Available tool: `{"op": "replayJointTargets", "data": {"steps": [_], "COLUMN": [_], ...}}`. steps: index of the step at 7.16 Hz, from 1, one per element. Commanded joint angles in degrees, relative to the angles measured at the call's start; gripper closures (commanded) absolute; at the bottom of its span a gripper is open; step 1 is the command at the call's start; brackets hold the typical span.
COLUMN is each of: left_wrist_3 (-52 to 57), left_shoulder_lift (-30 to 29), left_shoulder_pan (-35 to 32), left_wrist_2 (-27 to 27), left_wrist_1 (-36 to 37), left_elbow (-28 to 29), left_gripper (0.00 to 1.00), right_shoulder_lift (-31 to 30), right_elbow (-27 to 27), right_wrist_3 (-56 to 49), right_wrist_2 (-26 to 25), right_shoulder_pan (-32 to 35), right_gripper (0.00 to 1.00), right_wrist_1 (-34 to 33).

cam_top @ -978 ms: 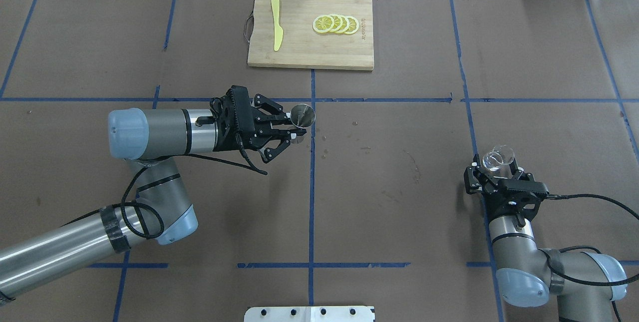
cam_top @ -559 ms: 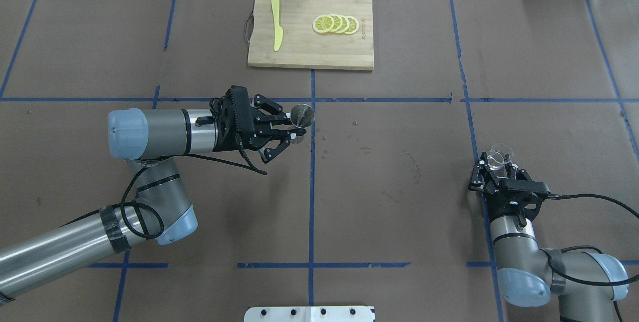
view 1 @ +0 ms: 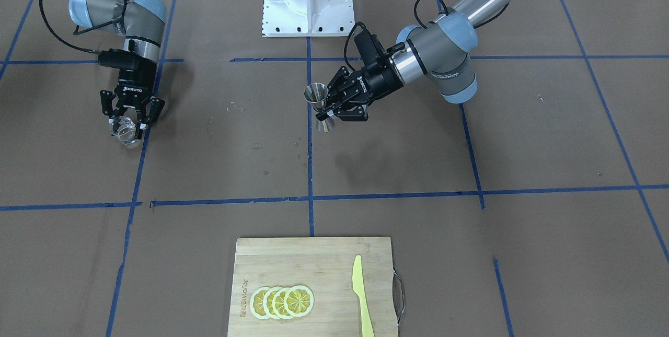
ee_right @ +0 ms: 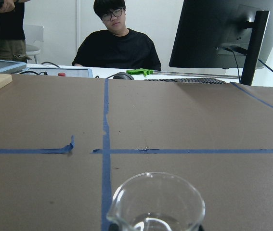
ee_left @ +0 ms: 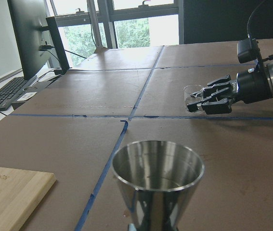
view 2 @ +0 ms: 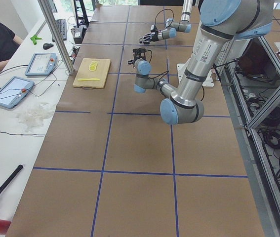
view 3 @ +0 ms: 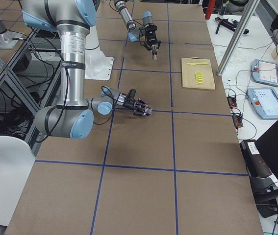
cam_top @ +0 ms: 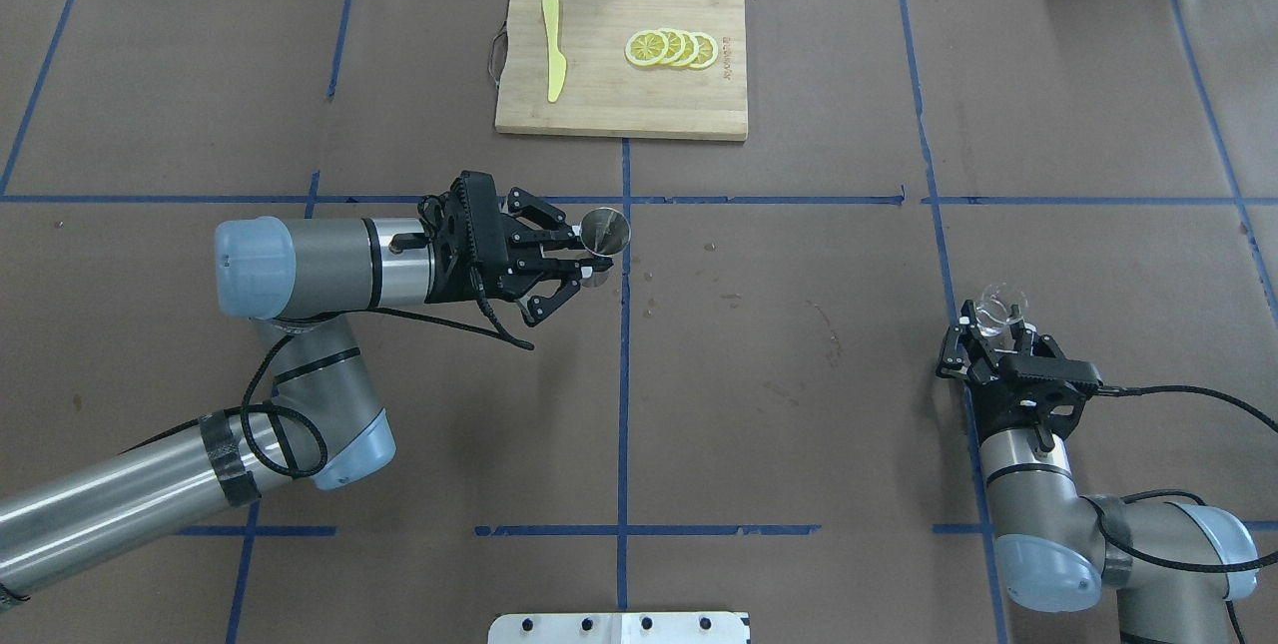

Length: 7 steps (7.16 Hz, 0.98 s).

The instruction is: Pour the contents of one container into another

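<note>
The shiny steel jigger [cam_top: 606,230] hangs upright above the table centre, with my left gripper [cam_top: 595,261] shut on its narrow waist; the front view shows the jigger [view 1: 316,93] and that gripper [view 1: 326,113] too. Its open cup [ee_left: 158,175] shows at the lower middle of the left wrist view. At the table's right side, my right gripper [cam_top: 998,326] is shut on the small clear glass cup [cam_top: 1001,309], held upright and low over the table. The same cup [view 1: 125,131] sits in the right gripper [view 1: 127,124] in the front view, and its rim and spout [ee_right: 155,204] show close up.
A wooden cutting board [cam_top: 599,105] at the far middle carries lemon slices [cam_top: 671,48] and a yellow knife [cam_top: 552,47]. The robot's white base plate [cam_top: 619,627] is at the near edge. A seated person [ee_right: 117,45] and a monitor [ee_right: 223,29] are beyond the table.
My right gripper has closed on the glass cup, which stays upright at the same height. The left arm and the jigger have not moved.
</note>
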Motion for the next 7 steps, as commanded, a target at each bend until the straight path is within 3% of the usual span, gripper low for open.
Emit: {"op": "replayJointTargets", "data": {"steps": [1, 2, 4, 6, 7], "left_wrist_3": [0.0, 0.0, 0.0, 0.0, 0.0], "left_shoulder_lift": [0.0, 0.0, -0.1, -0.1, -0.1], "left_shoulder_pan": [0.0, 0.0, 0.1, 0.2, 0.2], "left_wrist_2": [0.0, 0.0, 0.0, 0.0, 0.0], "left_wrist_1": [0.0, 0.0, 0.0, -0.1, 0.0], "left_elbow": [0.0, -0.1, -0.1, -0.1, 0.0], "left_gripper": [1.00, 1.00, 1.00, 1.00, 1.00], "right_shoulder_lift": [0.3, 0.2, 0.2, 0.7, 2.5], "right_elbow": [2.3, 2.2, 1.2, 1.0, 1.2], "right_wrist_3": [-0.7, -6.7, -29.6, -35.5, -44.2], "right_wrist_2": [0.1, 0.0, 0.6, 0.5, 0.8], "right_shoulder_pan": [1.2, 1.7, 2.8, 2.5, 3.1], "right_gripper": [1.00, 1.00, 1.00, 1.00, 1.00], "right_wrist_1": [1.3, 7.5, 25.2, 28.9, 28.8]}}
